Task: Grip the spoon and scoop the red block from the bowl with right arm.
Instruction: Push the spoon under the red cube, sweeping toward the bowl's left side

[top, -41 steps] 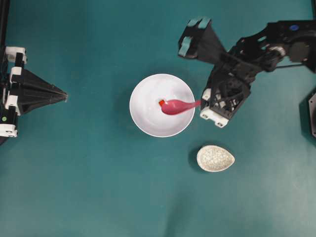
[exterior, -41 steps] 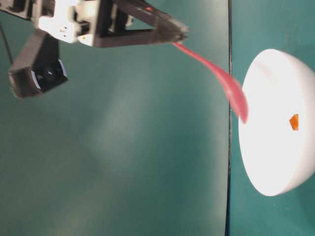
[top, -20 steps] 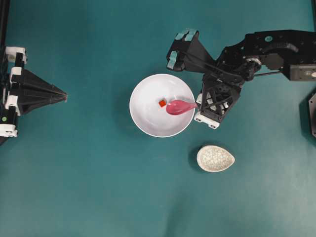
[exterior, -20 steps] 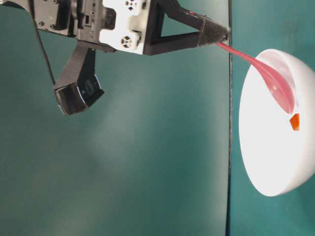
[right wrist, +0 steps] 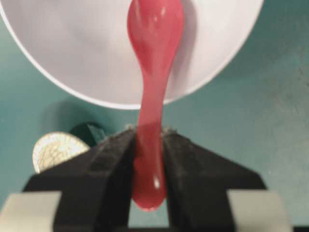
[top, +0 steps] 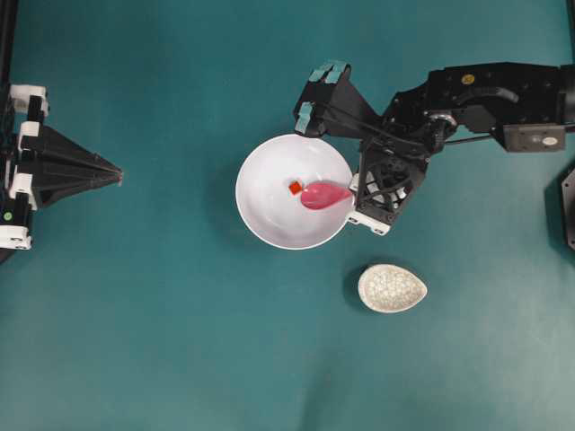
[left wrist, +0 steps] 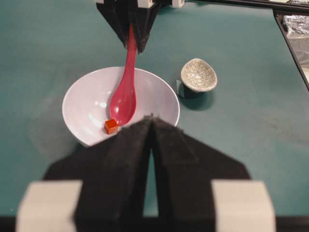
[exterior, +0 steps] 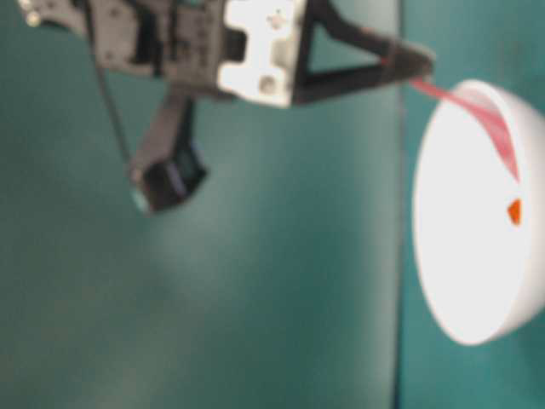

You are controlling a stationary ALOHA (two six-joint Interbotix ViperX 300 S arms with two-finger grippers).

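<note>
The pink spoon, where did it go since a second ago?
The right tool, still clamped on the glossy pink spoon, moved in toward the big white bowl and dipped the scoop inside, beside the tiny red block. The block is not scooped yet. The bowl, small speckled dish and left tool stayed put.

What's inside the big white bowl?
Inside the big round white bowl sits a tiny red-orange cube. The scoop of the glossy pink spoon dips in beside it, seemingly touching. The bowl floor beneath the scoop is covered, so nothing can be seen there.
</note>
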